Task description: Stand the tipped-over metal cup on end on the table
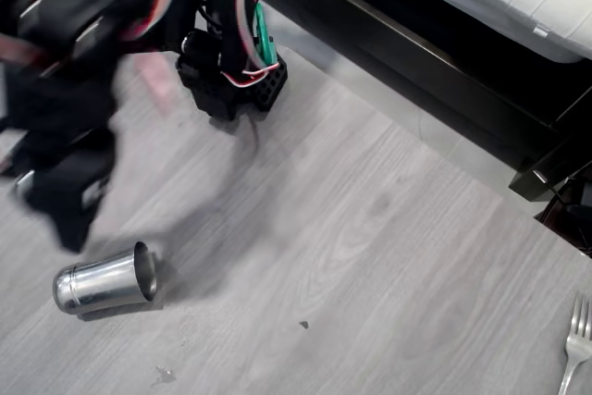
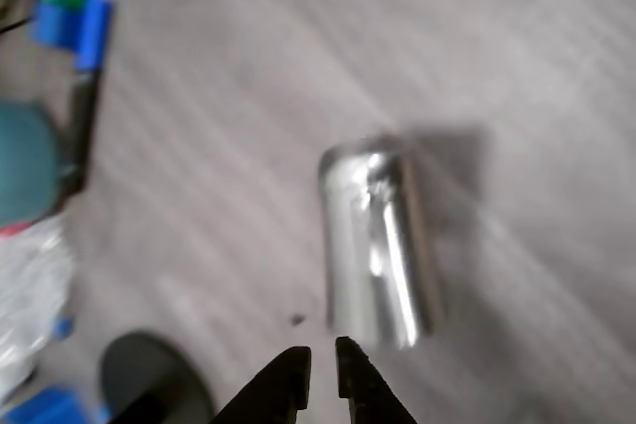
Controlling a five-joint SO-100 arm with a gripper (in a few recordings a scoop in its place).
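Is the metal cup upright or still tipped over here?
Tipped over: the metal cup lies on its side on the table, its open rim facing right in the overhead view.

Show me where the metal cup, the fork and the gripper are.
metal cup (image 1: 104, 279): overhead view, middle of its side wall.
fork (image 1: 577, 332): overhead view, base of the tines.
gripper (image 2: 322, 369): wrist view, between the two fingertips.

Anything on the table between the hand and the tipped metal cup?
Nothing: in the wrist view the fingertips reach the near edge of the metal cup, with one small dark speck off to the left.
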